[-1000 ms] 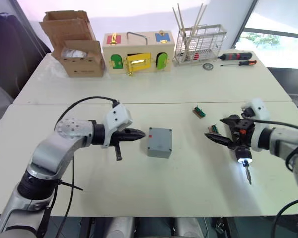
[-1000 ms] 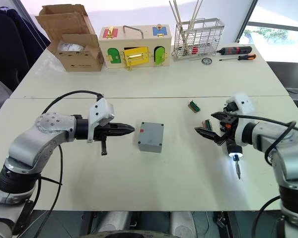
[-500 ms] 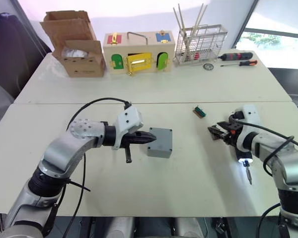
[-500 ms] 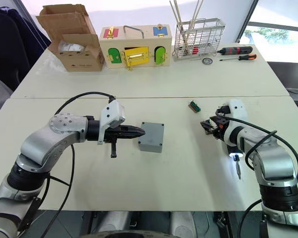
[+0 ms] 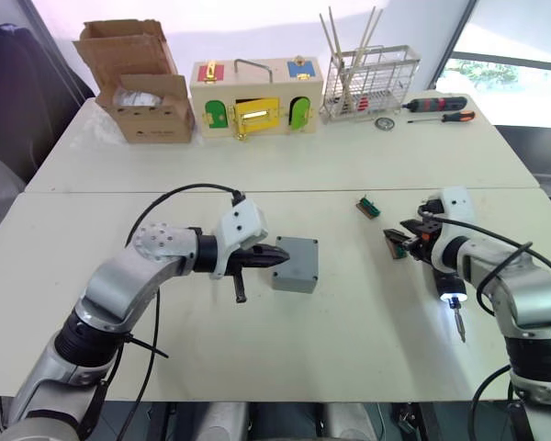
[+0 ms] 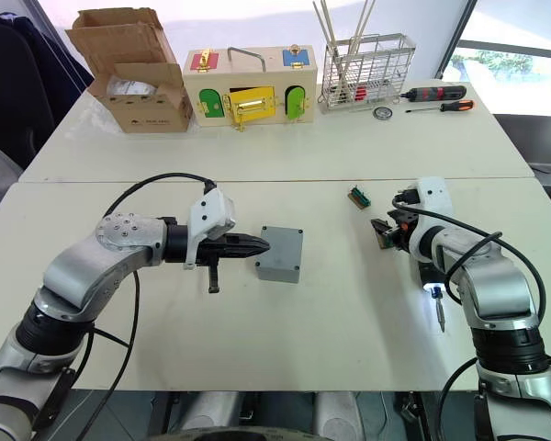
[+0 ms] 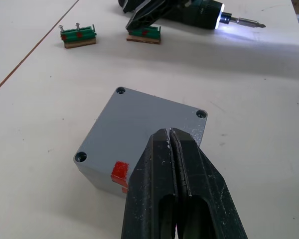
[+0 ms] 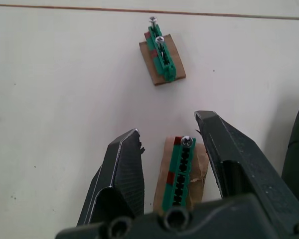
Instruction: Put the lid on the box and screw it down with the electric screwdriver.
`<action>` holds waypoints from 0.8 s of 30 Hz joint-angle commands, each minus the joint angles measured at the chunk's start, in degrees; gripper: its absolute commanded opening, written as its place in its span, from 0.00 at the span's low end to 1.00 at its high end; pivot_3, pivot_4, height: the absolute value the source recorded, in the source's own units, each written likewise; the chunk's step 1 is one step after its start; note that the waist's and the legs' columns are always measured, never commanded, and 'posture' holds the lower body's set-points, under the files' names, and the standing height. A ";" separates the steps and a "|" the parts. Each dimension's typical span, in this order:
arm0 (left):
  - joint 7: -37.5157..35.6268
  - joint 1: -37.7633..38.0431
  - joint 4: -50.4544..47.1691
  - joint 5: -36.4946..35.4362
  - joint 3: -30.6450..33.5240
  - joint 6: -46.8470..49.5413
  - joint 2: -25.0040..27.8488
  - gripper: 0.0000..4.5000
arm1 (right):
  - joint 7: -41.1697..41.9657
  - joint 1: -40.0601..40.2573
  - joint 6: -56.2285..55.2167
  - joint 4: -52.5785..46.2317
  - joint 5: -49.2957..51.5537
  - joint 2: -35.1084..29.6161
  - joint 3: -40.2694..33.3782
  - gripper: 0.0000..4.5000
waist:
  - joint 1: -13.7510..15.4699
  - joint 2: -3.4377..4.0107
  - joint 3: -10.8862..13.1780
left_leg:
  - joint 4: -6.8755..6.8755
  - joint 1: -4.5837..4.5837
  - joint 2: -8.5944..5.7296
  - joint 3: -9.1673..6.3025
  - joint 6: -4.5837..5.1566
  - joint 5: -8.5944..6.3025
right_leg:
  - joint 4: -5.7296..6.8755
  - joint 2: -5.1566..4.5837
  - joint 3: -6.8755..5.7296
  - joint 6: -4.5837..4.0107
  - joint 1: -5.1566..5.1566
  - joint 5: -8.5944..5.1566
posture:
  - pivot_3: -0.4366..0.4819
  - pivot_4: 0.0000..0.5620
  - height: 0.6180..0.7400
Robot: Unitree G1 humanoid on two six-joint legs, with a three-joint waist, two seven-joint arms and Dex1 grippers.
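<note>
Grey plastic, lid (image 7: 144, 127) already seated on box (image 5: 294, 265), sits on counter (image 5: 367, 312) just ahead of left fingers (image 7: 170, 144). Pressed tight together, holding nothing, tips touching or nearly touching the near edge by the red sticker (image 7: 120, 171); cannot tell whether contact is made. Empty-looking screw holes at three visible lid corners, the fourth hidden behind the fingers.

Well apart to the right: right fingers (image 8: 167, 137) spread moderately, straddling a small green screw holder (image 8: 182, 167) on a brown base, one screw standing at its far end, nothing clamped. Second green holder (image 8: 161, 54) with two screws lying farther ahead of those fingers.

Screwdriver (image 5: 450, 289) lying on the counter right beside the right fingers, tip light on, bit (image 5: 457, 325) pointing toward the robot, long axis roughly along the right forearm and away from the box. Right arm by far the nearer to it; left arm the nearer to the box.

Likely turning point: left fingers steadying the box while right fingers fetch a screw or the screwdriver just beside them.
</note>
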 commanded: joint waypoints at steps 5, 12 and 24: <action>0.86 0.34 -1.85 0.63 -0.20 -1.28 -0.06 0.00 | -0.79 -2.16 2.30 -1.74 -1.21 -1.62 0.73 0.45 | 0.05 0.00 0.00 | 0.00 0.00 0.00 0.00 0.00 0.00 | 0.00 0.00 0.00 0.00 0.00 0.00 | 0.48 0.27 0.92; 0.96 0.06 -1.12 1.28 -0.84 -1.97 -0.24 0.00 | -0.96 -2.28 2.99 -1.45 -0.89 -1.11 0.33 0.45 | 0.03 0.00 0.00 | 0.00 0.00 0.00 0.00 0.00 0.00 | 0.00 0.00 0.00 0.00 0.00 0.00 | 0.48 0.27 0.92; 1.01 -0.02 -0.59 2.12 -1.18 -2.56 -0.45 0.00 | -1.99 -2.07 2.51 -0.92 -1.35 -0.37 0.67 0.01 | 0.02 0.00 0.00 | 0.00 0.00 0.00 0.00 0.00 0.00 | 0.00 0.00 -0.01 0.00 0.00 0.00 | 0.48 0.27 0.92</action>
